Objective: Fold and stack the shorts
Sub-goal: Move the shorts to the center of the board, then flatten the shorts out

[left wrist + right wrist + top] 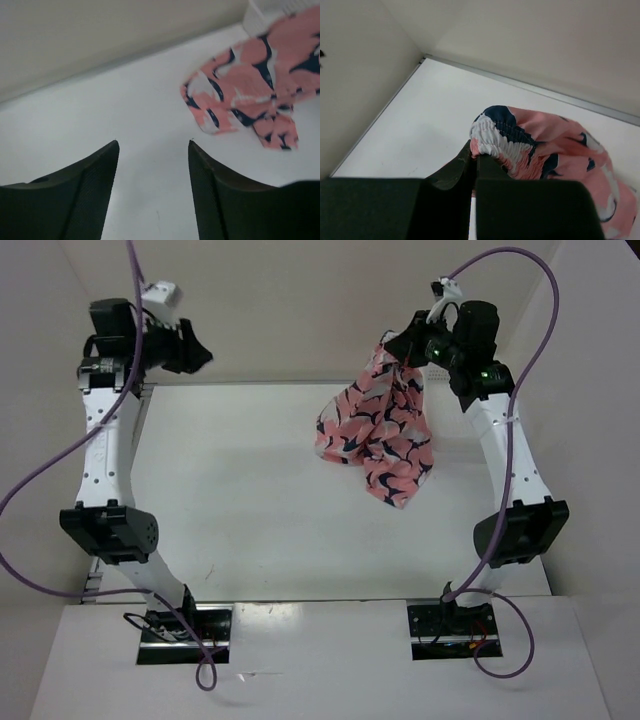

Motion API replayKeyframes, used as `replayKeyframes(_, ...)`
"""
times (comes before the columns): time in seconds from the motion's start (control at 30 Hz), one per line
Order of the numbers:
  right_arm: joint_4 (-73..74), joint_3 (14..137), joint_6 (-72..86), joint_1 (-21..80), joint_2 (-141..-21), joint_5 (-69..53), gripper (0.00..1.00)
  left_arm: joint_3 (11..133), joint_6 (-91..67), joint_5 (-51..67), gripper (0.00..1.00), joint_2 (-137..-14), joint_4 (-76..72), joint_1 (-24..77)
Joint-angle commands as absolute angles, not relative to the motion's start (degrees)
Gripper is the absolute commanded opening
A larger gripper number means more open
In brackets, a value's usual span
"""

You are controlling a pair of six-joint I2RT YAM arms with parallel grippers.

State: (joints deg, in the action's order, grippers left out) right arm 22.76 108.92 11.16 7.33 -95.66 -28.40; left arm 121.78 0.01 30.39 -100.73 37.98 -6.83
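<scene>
Shorts hang below my right gripper, pinched at waistband; left gripper spread, empty. Should grab waistband's other end, pull flat.

Soft cloth shorts and a smooth white worktop.
The shorts are matt and soft, with a crinkly, bunched-up waistband. The worktop is hard and a little shiny. The left claw has black matt fingers with a fine grainy skin. The purple cables look smooth and rubbery.
</scene>
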Motion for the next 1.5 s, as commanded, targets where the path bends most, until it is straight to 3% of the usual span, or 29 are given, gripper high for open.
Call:
replayKeyframes(0.0, 21.0, 106.45, 12.04, 8.53, -92.38, -32.07, 0.0, 108.94, 0.0, 37.08, 0.68, -106.0, 42.72, -2.74)
replayKeyframes(0.17, 22.06, 100.91, 11.34, 8.53, -87.55, -32.87, 0.0, 105.29, 0.0, 35.87, 0.76, -110.38, 40.08, 5.18)
replayKeyframes(0.37, 23.2, 98.35, 11.95, 7.48, -83.16, -34.54, 0.0, 110.3, 0.0, 31.04, 0.76, -121.01, 38.76, 9.83)
replayKeyframes(0.57, 23.82, 94.83, 11.95, 5.72, -81.83, -34.54, 0.0, 110.22, 0.0, 17.68, 0.74, -126.21, 34.91, 18.8)
replayKeyframes(0.73, 23.82, 93.0, 11.43, 5.71, -81.3, -34.01, 0.0, 104.69, 0.0, 11.09, 0.74, -124.11, 31.56, 22.41)
replayKeyframes(1.17, 22.59, 87.1, 10.28, 3.96, -80.16, -31.82, 0.0, 85.97, 0.0, 9.59, 0.74, -110.22, 31.91, 27.33)
replayKeyframes(1.47, 22.59, 84.73, 9.67, 3.96, -78.32, -31.29, 0.0, 82.79, 0.0, 1.85, 0.8, -112.4, 22.95, 32.78)
